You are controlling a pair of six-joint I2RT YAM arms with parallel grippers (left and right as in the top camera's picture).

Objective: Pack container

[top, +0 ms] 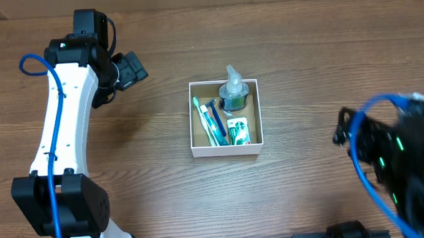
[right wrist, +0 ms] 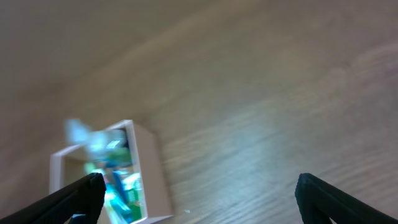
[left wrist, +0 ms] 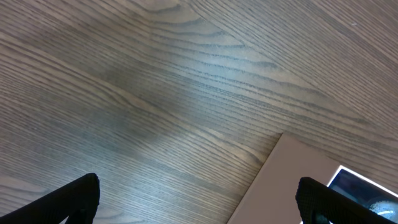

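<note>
While both pairs of jaws stand spread wide with nothing between them, the left gripper (left wrist: 199, 204) and right gripper (right wrist: 202, 198) hang empty on either side of the container (top: 225, 150). It sits mid-desk (top: 303, 65), holding toothbrushes (top: 211, 125) and a pump bottle (top: 232, 89). No loose toiletries show, so packing appears complete. Withdraw each arm upward, clear of the white walls, without nudging the box.

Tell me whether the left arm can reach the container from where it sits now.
Probably yes. The left gripper hangs open over bare table beside the container, with nothing lying between them. The right gripper sits far off on the other side.
</note>
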